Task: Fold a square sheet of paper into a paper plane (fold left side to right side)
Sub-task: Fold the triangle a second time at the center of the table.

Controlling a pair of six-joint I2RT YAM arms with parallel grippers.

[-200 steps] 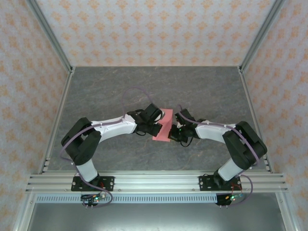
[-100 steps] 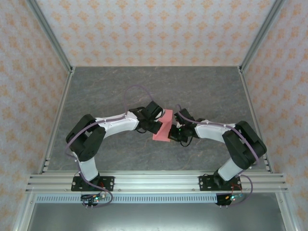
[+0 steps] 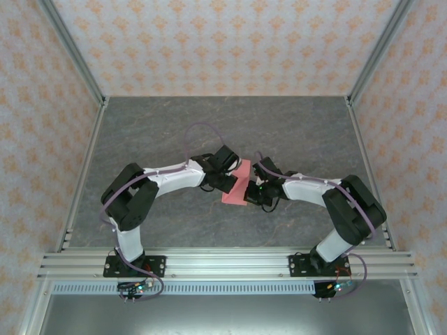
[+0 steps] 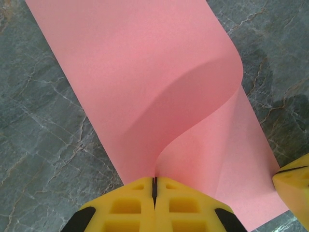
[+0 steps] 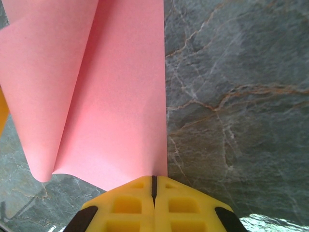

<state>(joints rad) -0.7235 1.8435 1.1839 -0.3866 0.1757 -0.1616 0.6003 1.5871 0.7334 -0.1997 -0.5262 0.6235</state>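
The salmon-pink square sheet of paper (image 3: 237,185) lies mid-table between both grippers, curled over into a loose half fold. In the left wrist view the sheet (image 4: 145,87) rises in a curved flap, and my left gripper (image 4: 154,182) is shut on its edge. In the right wrist view the sheet (image 5: 106,92) shows two overlapping layers, with my right gripper (image 5: 154,180) shut on its near right edge. A yellow fingertip of the other gripper (image 4: 295,181) shows at the lower right of the left wrist view. From above, the left gripper (image 3: 229,180) and right gripper (image 3: 253,191) flank the paper.
The grey marbled table (image 3: 223,125) stretches back to patterned walls, with metal frame posts (image 3: 87,167) along its sides. An aluminium rail (image 3: 223,265) carries the arm bases at the near edge.
The left arm's elbow has shifted slightly to the right, and the paper looks much the same. The right arm has held still.
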